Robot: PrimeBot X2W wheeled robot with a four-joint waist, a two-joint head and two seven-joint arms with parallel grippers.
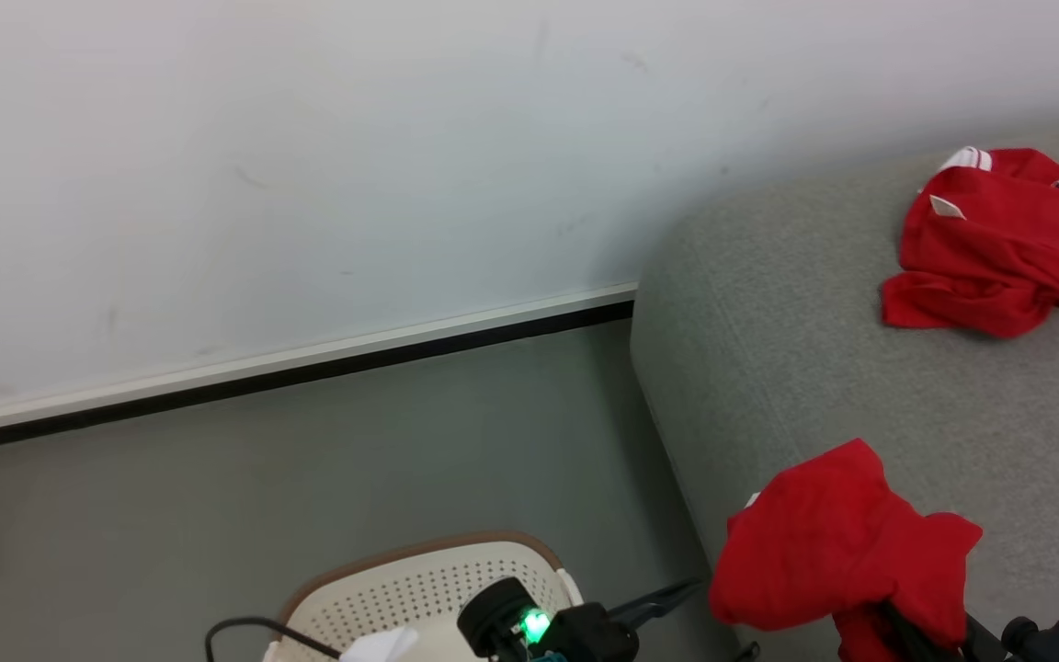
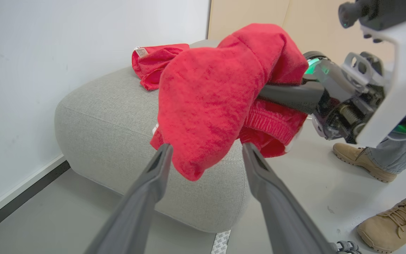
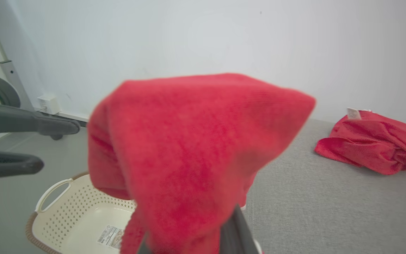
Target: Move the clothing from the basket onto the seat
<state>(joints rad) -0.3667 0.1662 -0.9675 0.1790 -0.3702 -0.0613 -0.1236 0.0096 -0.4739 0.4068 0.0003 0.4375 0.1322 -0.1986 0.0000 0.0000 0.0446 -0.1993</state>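
Right claw clamped on bright red soft fabric garment, hanging over near edge of light grey upholstered sofa. Cream perforated plastic basket sits below-left of right claw. Left claw spread, empty. Advice: reach deeper over cushion, lower, then release; dropped at edge, garment likely slides off.

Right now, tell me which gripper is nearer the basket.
Left. The left gripper hangs open by the basket, above its sofa-side rim; the right gripper is farther off, at the seat edge, shut on the clothing.
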